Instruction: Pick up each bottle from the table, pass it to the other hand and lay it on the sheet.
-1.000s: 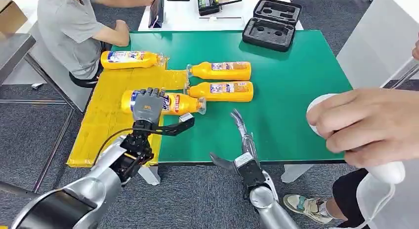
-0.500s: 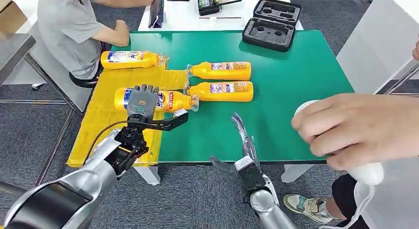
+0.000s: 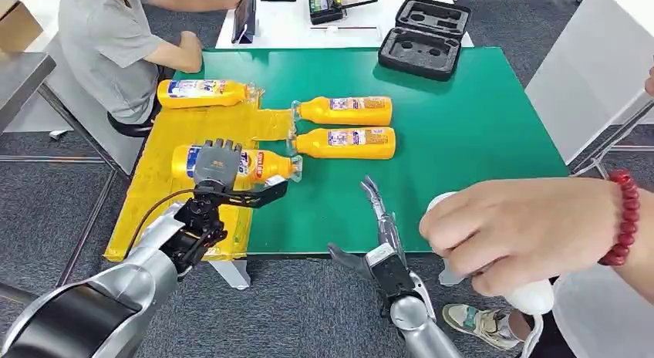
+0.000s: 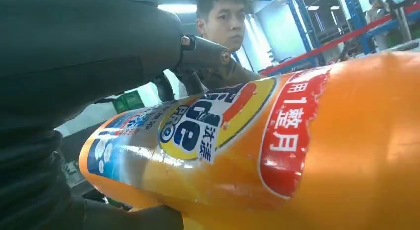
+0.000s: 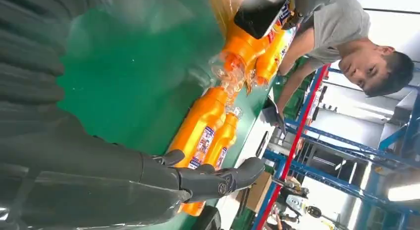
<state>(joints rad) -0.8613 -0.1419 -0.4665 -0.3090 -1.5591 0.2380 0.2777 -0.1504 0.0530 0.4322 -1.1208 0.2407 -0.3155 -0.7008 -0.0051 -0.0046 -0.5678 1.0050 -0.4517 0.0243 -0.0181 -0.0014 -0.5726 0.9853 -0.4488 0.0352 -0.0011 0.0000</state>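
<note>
Gripping an orange bottle (image 3: 251, 164) around its labelled middle, the left hand (image 3: 216, 163) had fingers wrapped over the top of the body, cap sticking out toward the right hand's side. Bottle was held lying flat, just over the yellow sheet (image 3: 166, 190), probably so it could go down on its side without rolling. Left wrist view showed the label (image 4: 213, 126) pressed close against the palm, so the hold looked firm. Right hand (image 3: 375, 219) sat empty off the bottle's cap end, over the green table (image 3: 463, 126) near its front edge, fingers spread and straight, likely parked clear of the placing. Beyond the left hand, another bottle (image 3: 202, 92) lay on the sheet's far end. Two more bottles (image 3: 345, 126) lay side by side on the green, beyond the right hand, judged next to pick. A person's hand (image 3: 524, 227) holding something white was close to the camera.
</note>
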